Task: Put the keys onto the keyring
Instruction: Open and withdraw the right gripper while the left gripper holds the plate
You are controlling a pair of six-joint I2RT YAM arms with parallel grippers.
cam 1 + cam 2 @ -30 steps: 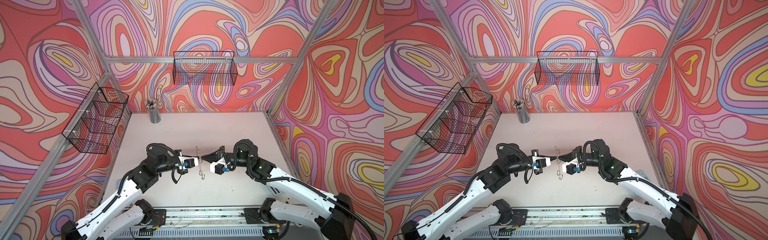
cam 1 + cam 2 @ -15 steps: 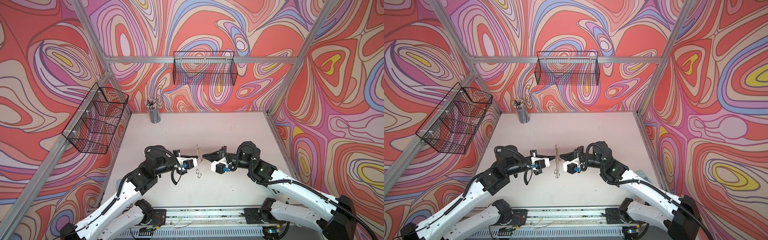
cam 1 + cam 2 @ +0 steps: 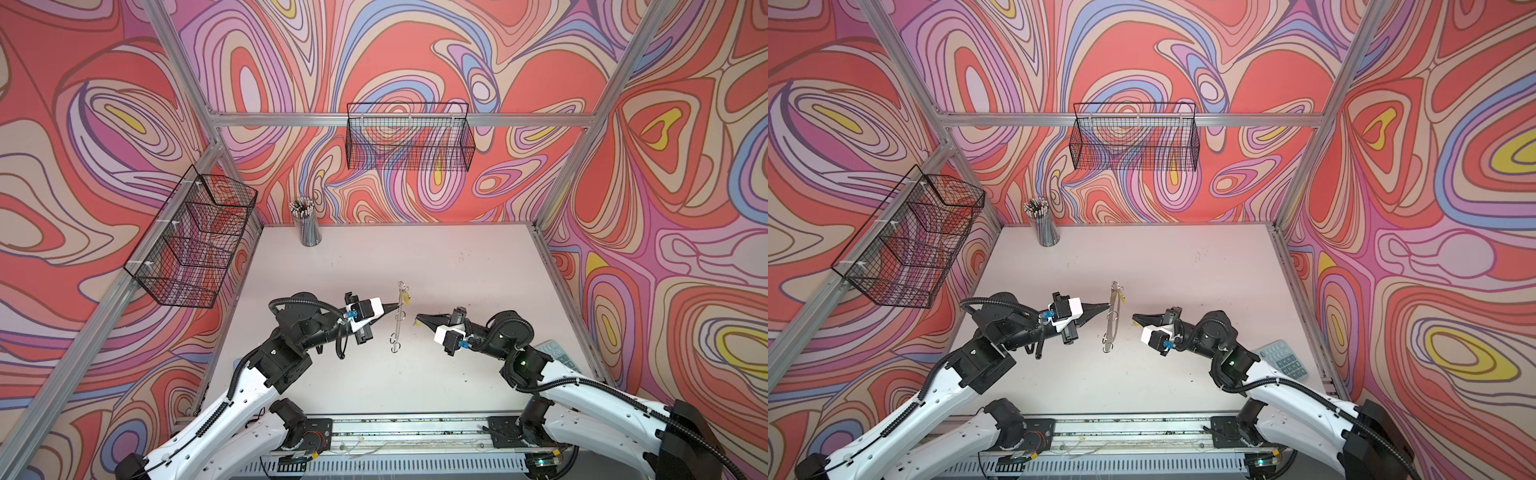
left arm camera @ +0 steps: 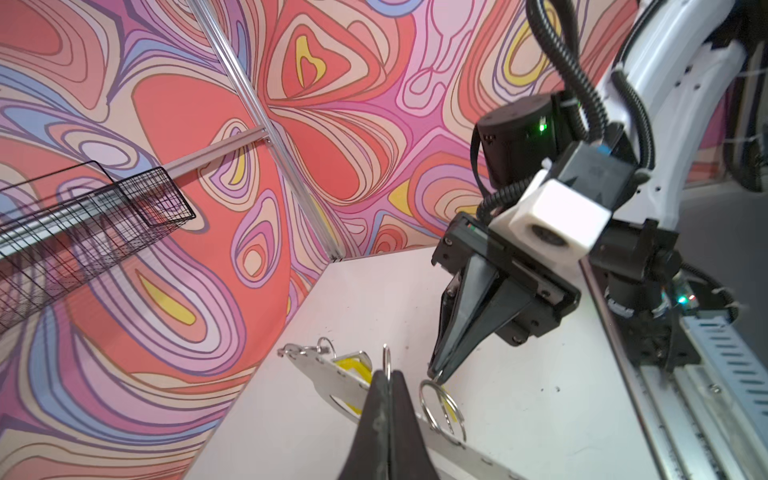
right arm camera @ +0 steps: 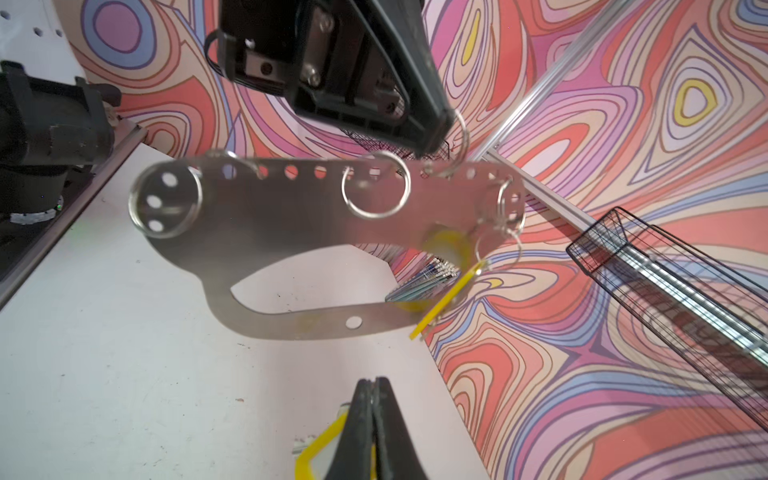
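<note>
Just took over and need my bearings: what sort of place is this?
Probably a purpose-built robot test cell, not a real room: an aluminium frame holding swirl-printed wall panels, a white tabletop, and the left arm and right arm mounted on a rail at its front edge.

Swirly red-pink-purple walls [image 3: 415, 50], aluminium frame [image 3: 270, 120]. Wire basket 1 [image 3: 409, 137] on back wall, wire basket 2 [image 3: 191, 241] on left wall. White tabletop [image 3: 436, 257], pencil cup [image 3: 306, 226] back-left.
</note>
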